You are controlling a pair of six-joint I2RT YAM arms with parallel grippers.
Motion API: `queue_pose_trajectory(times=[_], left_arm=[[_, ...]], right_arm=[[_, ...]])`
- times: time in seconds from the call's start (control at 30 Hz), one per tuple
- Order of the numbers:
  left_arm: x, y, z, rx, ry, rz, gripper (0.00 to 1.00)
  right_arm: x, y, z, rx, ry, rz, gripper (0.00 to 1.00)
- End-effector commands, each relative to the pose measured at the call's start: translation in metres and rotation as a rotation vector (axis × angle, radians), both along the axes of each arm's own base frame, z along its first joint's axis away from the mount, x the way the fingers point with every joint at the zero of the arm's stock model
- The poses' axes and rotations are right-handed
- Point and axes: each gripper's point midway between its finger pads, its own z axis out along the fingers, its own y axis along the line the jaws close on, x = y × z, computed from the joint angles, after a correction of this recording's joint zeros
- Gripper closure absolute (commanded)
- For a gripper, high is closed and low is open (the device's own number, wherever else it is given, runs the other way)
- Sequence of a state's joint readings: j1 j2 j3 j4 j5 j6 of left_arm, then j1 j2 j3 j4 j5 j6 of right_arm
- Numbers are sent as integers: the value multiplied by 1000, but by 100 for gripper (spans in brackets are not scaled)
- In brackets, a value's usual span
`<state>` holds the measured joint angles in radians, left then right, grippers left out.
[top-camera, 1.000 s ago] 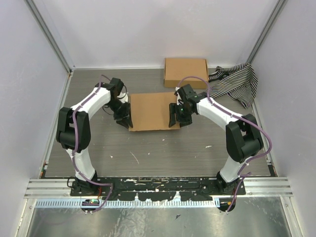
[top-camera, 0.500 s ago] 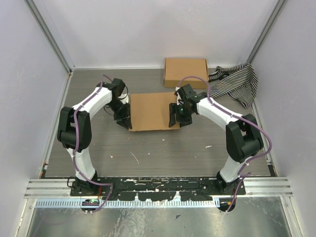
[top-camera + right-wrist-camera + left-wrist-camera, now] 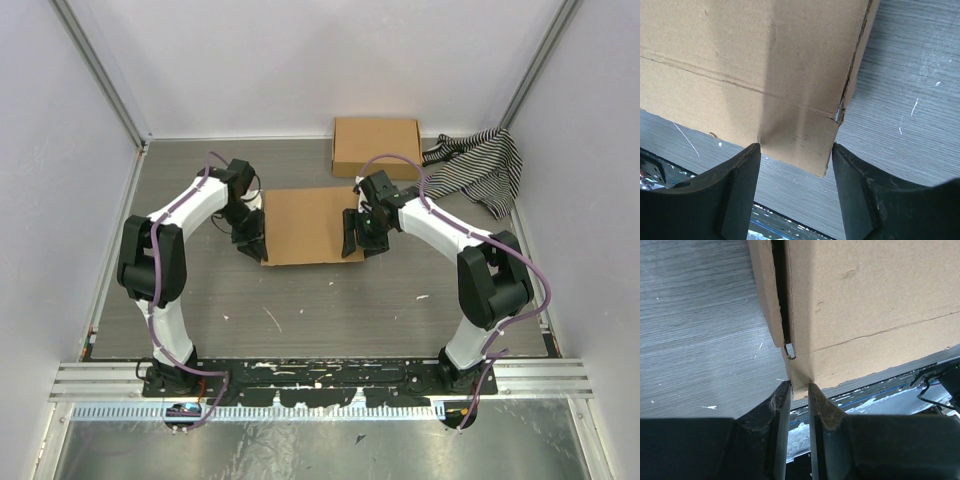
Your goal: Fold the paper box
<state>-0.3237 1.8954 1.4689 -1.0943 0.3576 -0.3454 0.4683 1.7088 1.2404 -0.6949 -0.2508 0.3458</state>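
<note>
The paper box [image 3: 310, 225] lies flat in the middle of the table as plain brown cardboard. My left gripper [image 3: 254, 244] is at its near left corner. In the left wrist view the left gripper [image 3: 799, 386] is shut on the box's corner flap [image 3: 805, 372], where a slit between two cardboard layers shows. My right gripper [image 3: 354, 240] is at the near right corner. In the right wrist view the right gripper [image 3: 794, 149] is open, its fingers straddling the corner of the box [image 3: 765, 75] without touching it.
Another flat brown cardboard box [image 3: 376, 146] lies at the back, just behind the right arm. A black-and-white striped cloth [image 3: 478, 165] is bunched in the back right corner. Walls close in the grey table [image 3: 300, 300] on three sides.
My left arm has shifted very slightly at the box's left corner. The box and the right arm have not visibly moved.
</note>
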Motion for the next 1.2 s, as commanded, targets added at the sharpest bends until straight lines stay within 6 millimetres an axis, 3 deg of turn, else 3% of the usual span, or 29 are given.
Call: queue_pose_trajectory(times=[0.0,0.83,1.17], left_arm=[[2,-5,0,-4,-2,-5,74],[-1,-6,13,45,-22,-37,74],[-6,1,-3,95,6,-53,73]], right_arm=[[6,8,17,38,-41,15,36],[6,7,15,34,-36,8,36],[5,5,12,25,-31,4,36]])
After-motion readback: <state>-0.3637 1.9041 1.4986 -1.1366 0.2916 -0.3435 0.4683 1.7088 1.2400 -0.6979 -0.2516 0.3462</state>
